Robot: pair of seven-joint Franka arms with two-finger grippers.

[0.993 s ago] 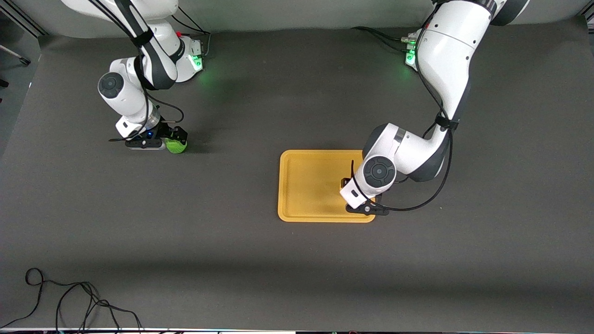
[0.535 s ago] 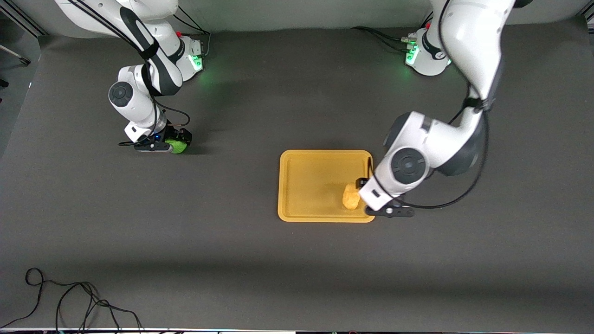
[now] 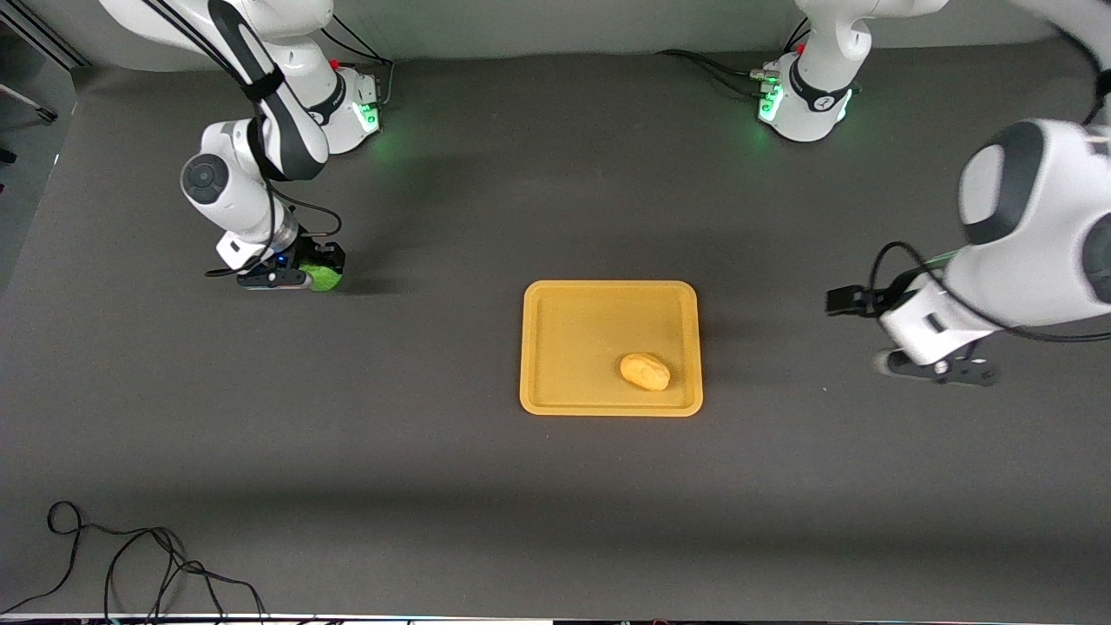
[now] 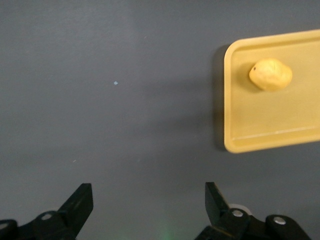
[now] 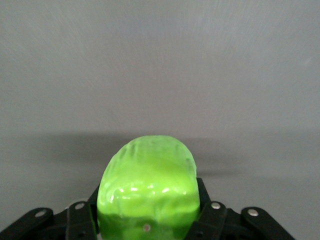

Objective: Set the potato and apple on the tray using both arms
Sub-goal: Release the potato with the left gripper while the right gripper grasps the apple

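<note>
While the oblong potato [image 3: 645, 371] rests on the tray [image 3: 555, 347], the right pincer [image 3: 323, 267] clamps the bumpy apple [image 3: 326, 278].

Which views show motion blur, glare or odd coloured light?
Front view: the left arm is smeared by motion; green base lights tint the table. Right wrist view: the apple fills the foreground with glossy highlights. Left wrist view: evenly lit, the potato slightly soft.

Dark grey table under even overhead light.

The tabletop [image 3: 486, 521] is one matte charcoal sheet, with a pale grey wall [image 3: 555, 26] along its top edge. Green light glows on the cloth at two spots near that wall. A loose black cable [image 3: 130, 564] coils at the near corner, toward the right arm's end.
</note>
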